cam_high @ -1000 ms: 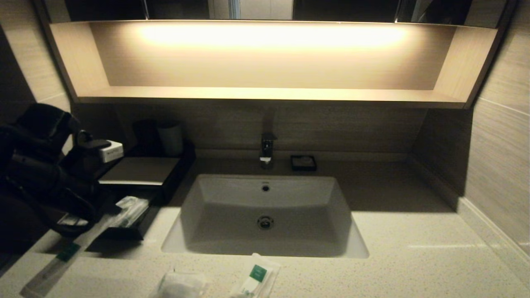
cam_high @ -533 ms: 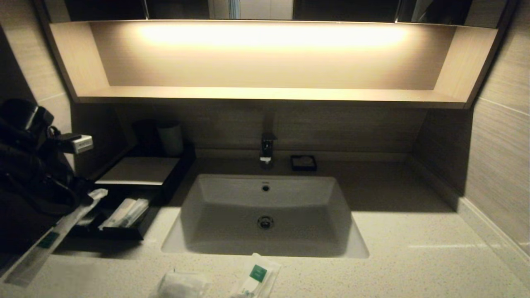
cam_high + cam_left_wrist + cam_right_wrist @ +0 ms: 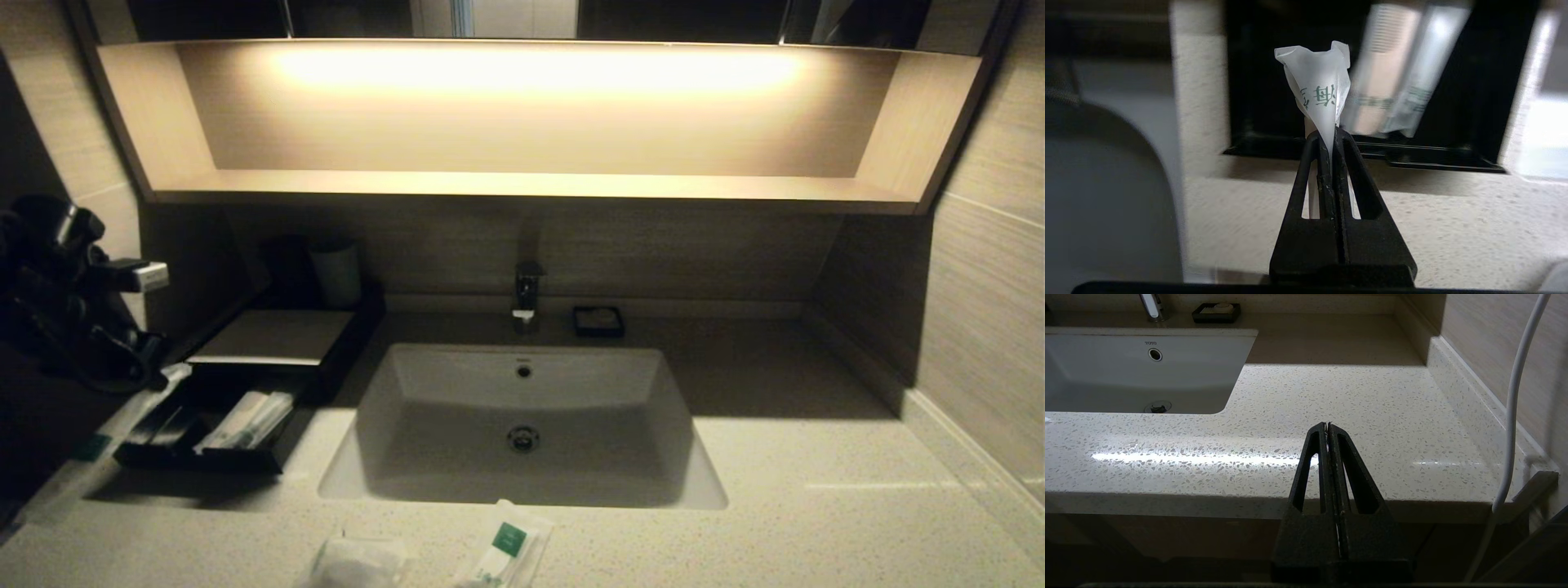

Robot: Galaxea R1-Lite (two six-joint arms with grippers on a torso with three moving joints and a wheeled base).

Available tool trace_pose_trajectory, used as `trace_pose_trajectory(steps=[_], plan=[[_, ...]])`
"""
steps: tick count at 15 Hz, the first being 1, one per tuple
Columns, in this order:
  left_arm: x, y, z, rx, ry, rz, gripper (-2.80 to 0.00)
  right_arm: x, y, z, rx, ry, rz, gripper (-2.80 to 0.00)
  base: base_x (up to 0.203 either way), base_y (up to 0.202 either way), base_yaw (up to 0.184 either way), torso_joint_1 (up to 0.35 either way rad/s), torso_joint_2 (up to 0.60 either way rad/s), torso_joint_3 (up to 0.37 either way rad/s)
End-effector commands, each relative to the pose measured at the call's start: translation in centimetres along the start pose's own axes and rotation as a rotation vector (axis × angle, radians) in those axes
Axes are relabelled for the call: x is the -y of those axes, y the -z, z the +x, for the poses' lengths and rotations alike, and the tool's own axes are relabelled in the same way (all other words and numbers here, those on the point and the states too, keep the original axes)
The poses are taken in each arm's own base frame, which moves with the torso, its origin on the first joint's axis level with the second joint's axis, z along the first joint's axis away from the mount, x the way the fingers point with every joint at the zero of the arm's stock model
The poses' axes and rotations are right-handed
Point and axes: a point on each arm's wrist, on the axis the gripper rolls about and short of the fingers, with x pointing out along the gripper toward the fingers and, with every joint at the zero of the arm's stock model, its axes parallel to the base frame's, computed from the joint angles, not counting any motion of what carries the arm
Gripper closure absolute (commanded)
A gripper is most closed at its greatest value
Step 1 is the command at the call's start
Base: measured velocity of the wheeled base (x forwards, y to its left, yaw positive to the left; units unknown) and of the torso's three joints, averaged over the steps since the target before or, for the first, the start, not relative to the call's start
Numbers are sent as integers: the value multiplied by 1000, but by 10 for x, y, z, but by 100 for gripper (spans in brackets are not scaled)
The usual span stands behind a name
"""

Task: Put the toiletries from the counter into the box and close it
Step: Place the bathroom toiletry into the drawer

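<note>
1. Speckled counter [image 3: 800, 490], sink [image 3: 522, 408] centre.
2. Left end effector [image 3: 1331, 134]: clamped on sachet [image 3: 1319, 92], just beside open box [image 3: 200, 461].
3. Advice: centre over box before releasing.
4. Right end effector [image 3: 1327, 425]: closed, empty, parked.

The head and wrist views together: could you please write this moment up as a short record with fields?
left gripper: shut on long sachet, beside the black box
right gripper: shut, holding nothing, parked off the counter front edge
box contents: two sachets
box lid: open
left on counter: green-label sachet, clear packet
</note>
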Motion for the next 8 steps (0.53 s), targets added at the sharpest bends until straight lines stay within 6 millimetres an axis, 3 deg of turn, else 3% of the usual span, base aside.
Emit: trace_pose_trajectory(steps=[1,8], plan=[[-9,-9,10,-49,-17,-17,0,0,0,0,-1,0,0,0,0,0,0,0,0,0],[-20,-22,24,-170,10,-44,0,0,0,0,-1,0,0,0,0,0,0,0,0,0]])
